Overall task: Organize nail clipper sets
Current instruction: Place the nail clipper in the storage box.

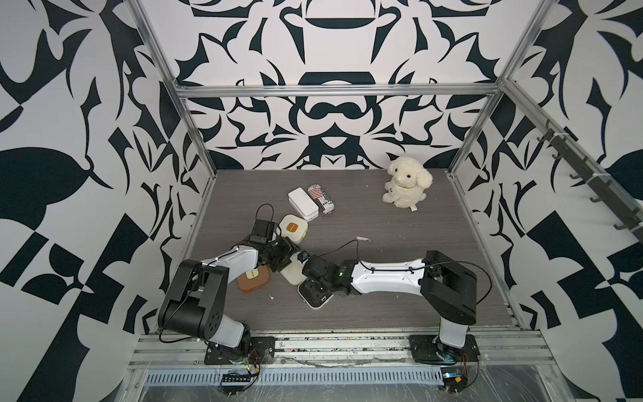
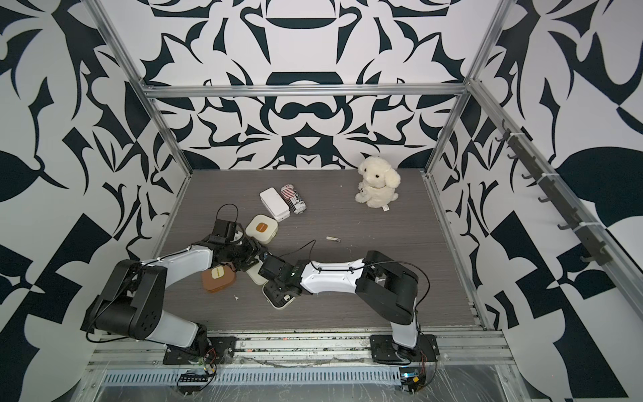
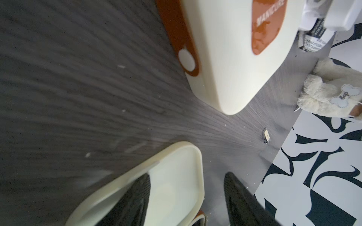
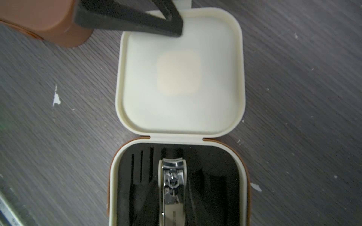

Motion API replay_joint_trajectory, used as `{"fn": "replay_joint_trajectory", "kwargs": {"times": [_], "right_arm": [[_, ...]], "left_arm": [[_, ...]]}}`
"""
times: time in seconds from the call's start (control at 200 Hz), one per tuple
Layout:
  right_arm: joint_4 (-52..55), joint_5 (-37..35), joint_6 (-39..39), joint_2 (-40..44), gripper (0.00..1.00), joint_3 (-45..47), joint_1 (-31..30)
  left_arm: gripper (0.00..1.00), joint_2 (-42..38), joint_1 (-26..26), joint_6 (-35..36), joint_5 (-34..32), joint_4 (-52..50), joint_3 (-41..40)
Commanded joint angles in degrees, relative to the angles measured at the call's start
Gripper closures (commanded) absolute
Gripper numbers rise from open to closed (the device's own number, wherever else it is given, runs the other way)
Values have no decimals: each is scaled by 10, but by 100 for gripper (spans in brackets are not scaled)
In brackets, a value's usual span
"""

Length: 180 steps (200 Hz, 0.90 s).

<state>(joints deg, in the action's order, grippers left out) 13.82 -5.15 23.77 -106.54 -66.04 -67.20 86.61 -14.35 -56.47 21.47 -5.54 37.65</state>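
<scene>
Grey tabletop — left gripper part-open astride cream lid; right gripper — cannot tell its jaws

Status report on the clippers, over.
Left gripper open, astride lid rim of open cream case. Right gripper over its base, jaws hidden. Nail clipper in the insert. Brown case beside lid.

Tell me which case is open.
The cream case under the right arm, showing a clipper inside. The other cream case and the brown case are shut.

A white box lies just beside a striped can, with a plush dog well apart
</scene>
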Motion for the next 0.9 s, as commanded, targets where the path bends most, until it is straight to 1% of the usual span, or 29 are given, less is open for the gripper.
{"fn": "replay_joint_trajectory", "kwargs": {"times": [0.0,0.215,0.455,0.895], "right_arm": [[41,28,-5,0,100,9,-4],[65,37,16,-8,100,18,-7],[102,29,46,-18,100,25,-9],[141,31,89,-56,100,28,-21]], "left_arm": [[36,43,5,19,-38,-54,-21],[36,50,12,23,-42,-54,-27],[37,57,20,27,-43,-55,-35],[37,40,24,29,-43,-65,-35]]}}
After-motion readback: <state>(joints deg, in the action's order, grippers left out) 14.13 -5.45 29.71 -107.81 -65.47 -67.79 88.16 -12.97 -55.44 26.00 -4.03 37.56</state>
